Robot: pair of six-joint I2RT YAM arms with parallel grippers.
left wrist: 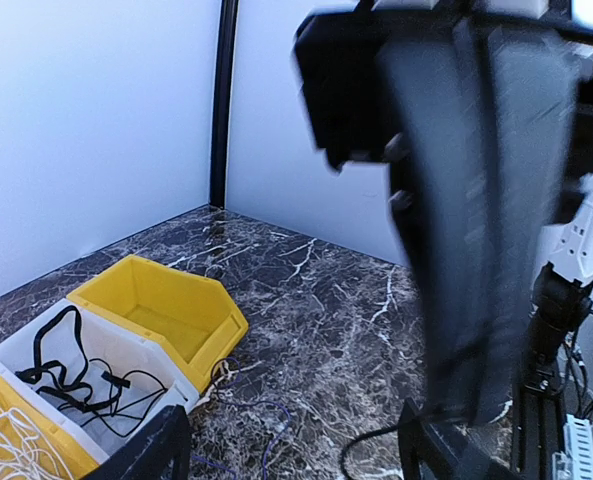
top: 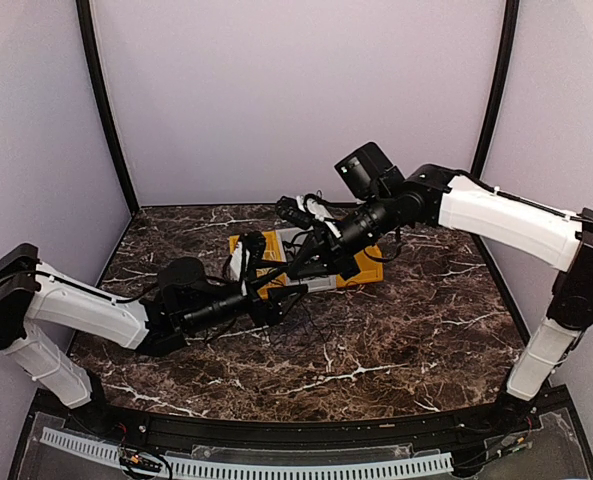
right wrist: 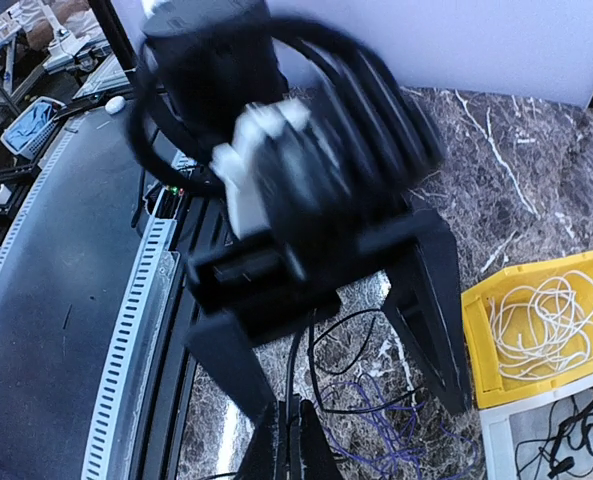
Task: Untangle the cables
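Loose on the dark marble-look table (right wrist: 536,150), right under both arms: thin black flexible cord (right wrist: 336,365) looped over a dark purplish thin cord (right wrist: 386,425). Apparently sorted: white thin cord (right wrist: 541,320) coiled in a yellow plastic bin (right wrist: 476,330), and a second black cord (left wrist: 66,385) in the white plastic bin (left wrist: 126,350) beside it.

Right gripper (right wrist: 288,440): pinched fully shut, seemingly on the loose black cord, which feeds straight into the tips. Left gripper (left wrist: 296,450): spread wide, holding nothing, hanging over the loose pile.

Handling guess: featherweight, totally floppy, slick jacket, bound to drag its neighbour along. Best grabbed on a single strand away from any crossing.

No real long axis, just loops. Black strand heads from the right tips toward the left gripper; purplish one sprawls sideways toward the bins.
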